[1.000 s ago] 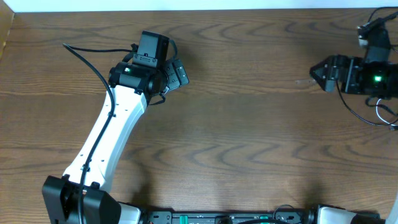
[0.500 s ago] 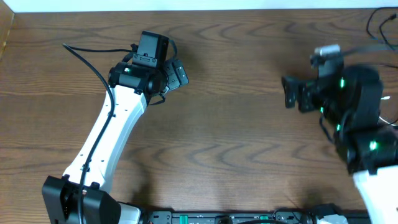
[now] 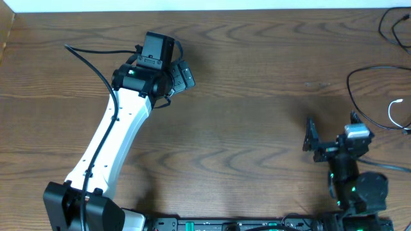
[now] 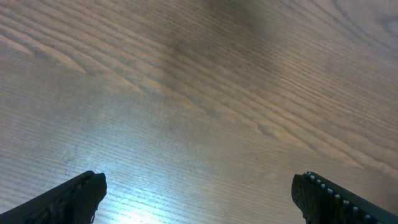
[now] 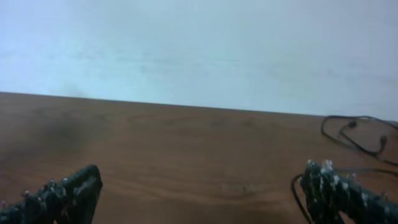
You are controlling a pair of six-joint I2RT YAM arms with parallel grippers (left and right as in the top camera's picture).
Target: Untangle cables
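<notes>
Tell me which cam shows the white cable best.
Overhead: the white cable lies in plain view near the right edge of the table, beside the black cable. Right wrist shows only black cable at far right, nothing white. Left wrist shows just bare wood.

The wooden table (image 3: pixel 257 128) I work at is dark brown with wavy grain. At the frame's right edge, a black cable (image 3: pixel 350 83) loops on it, with a short white cable (image 3: pixel 391 112) just right of its curve.
</notes>
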